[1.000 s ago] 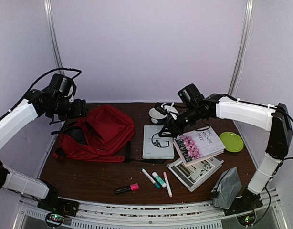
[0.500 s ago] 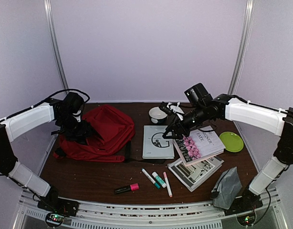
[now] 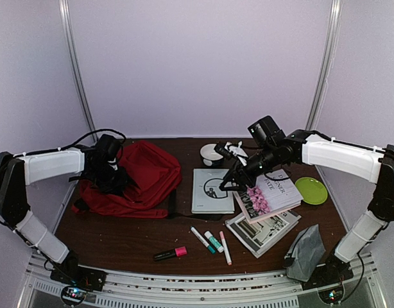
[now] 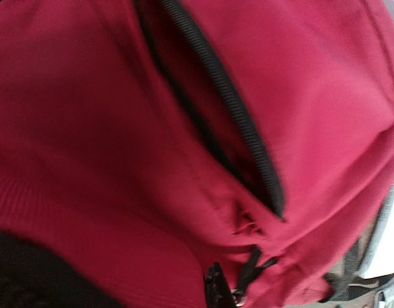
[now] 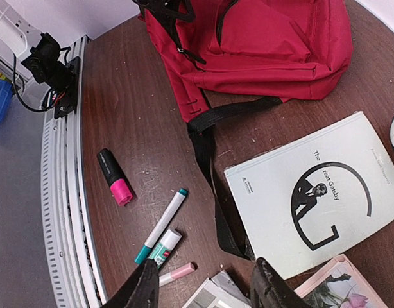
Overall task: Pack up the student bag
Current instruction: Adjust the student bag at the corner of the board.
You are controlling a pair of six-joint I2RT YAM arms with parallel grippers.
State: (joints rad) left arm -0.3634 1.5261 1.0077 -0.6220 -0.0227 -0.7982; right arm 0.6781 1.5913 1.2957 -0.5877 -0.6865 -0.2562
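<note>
The student bag (image 3: 142,179) is a big red backpack lying at the table's left, and its fabric (image 4: 120,128) fills the left wrist view. My left gripper (image 3: 119,181) is pressed onto the bag's left side and is shut. One dark fingertip (image 4: 216,287) shows beside a black zipper pull (image 4: 251,273); whether it pinches the pull I cannot tell. My right gripper (image 3: 229,181) (image 5: 206,292) hangs open above the table, near the white book (image 3: 212,190) (image 5: 319,192), with nothing between its fingers.
A pink-flower book (image 3: 267,192) lies on a grey photo book (image 3: 261,232). Three pens (image 3: 213,244) and a pink highlighter (image 3: 170,253) lie near the front. A green plate (image 3: 310,190), a white bowl (image 3: 212,154) and a grey pouch (image 3: 305,252) are on the right. A black bag strap (image 5: 210,167) trails beside the white book.
My left arm has come down from above the table onto the red bag, and its gripper has gone from open to shut. The right gripper has lifted slightly and stayed open.
</note>
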